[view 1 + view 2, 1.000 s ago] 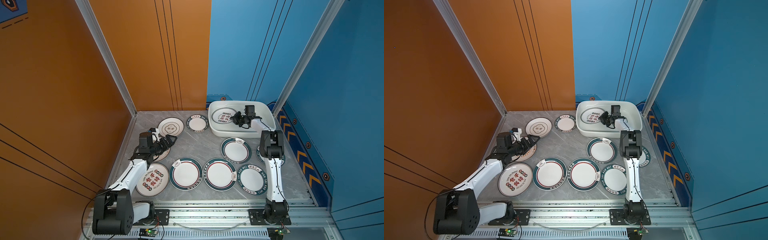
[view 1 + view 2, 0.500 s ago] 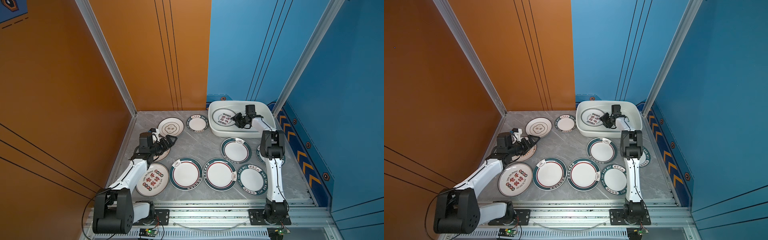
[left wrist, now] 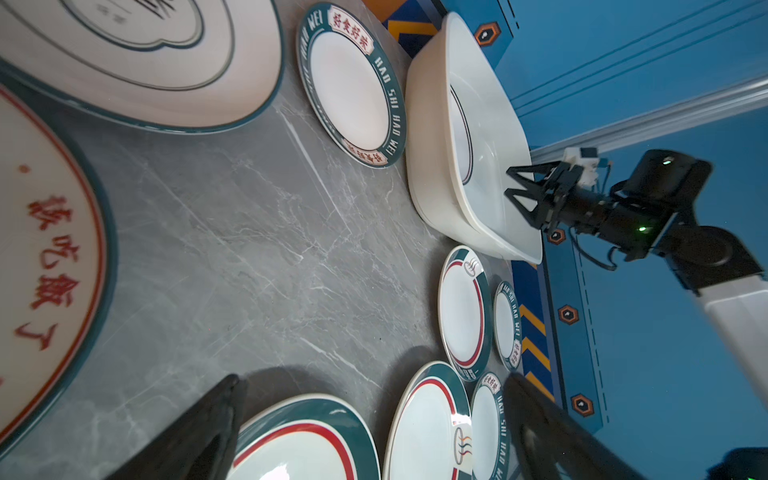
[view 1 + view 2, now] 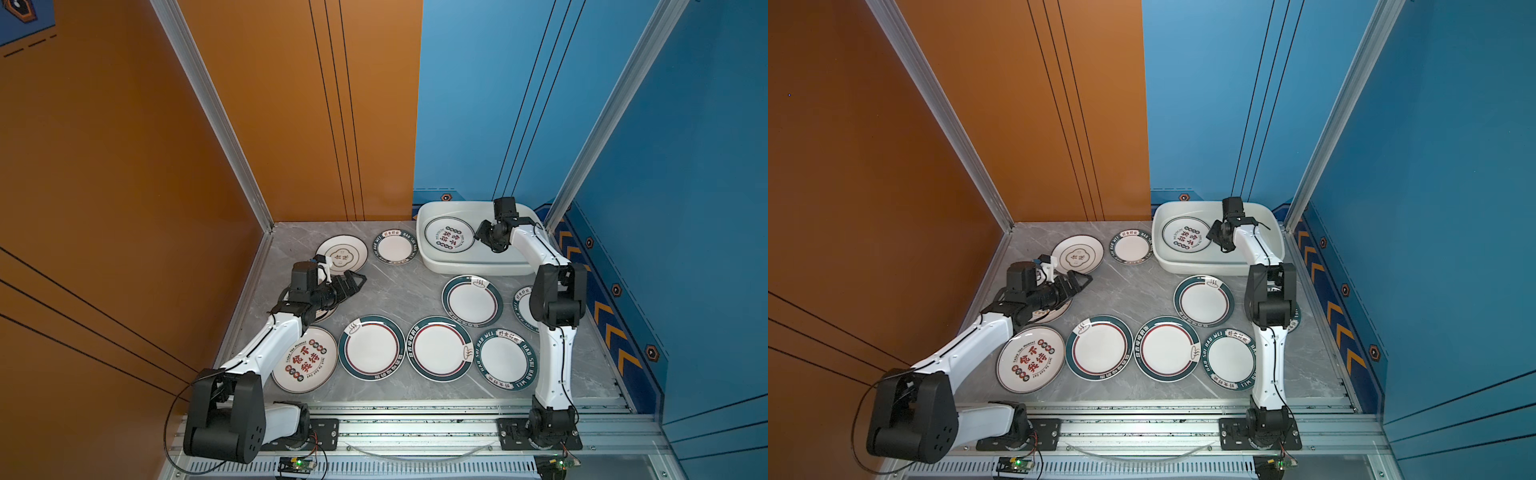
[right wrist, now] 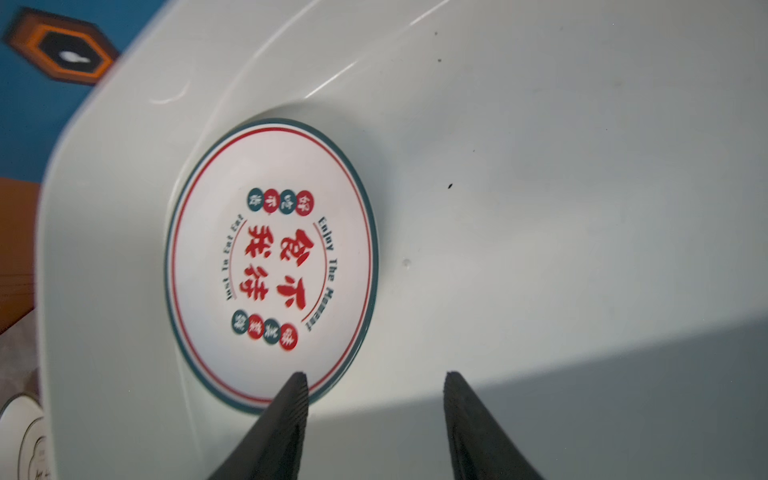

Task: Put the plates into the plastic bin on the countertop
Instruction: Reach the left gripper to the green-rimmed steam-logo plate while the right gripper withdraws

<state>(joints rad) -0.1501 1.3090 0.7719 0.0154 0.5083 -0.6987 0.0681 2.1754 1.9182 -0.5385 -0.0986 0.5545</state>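
Over the plastic bin [image 4: 478,268], the right gripper [image 5: 374,376] now stands half parted and empty, where a second ago it was nearly closed at the rim of the lettered plate [image 5: 270,266]. That plate lies flat on the bin's floor, in its left half in both top views. One finger [image 5: 291,411] overlaps the plate's rim in the right wrist view; whether they touch I cannot tell. Only the left wrist view shows both jaws spread from the side. Farther out, the left gripper [image 4: 354,278] hangs wide open and empty above the countertop [image 4: 399,291], unchanged, its arm hiding most of one plate [image 4: 1059,313].
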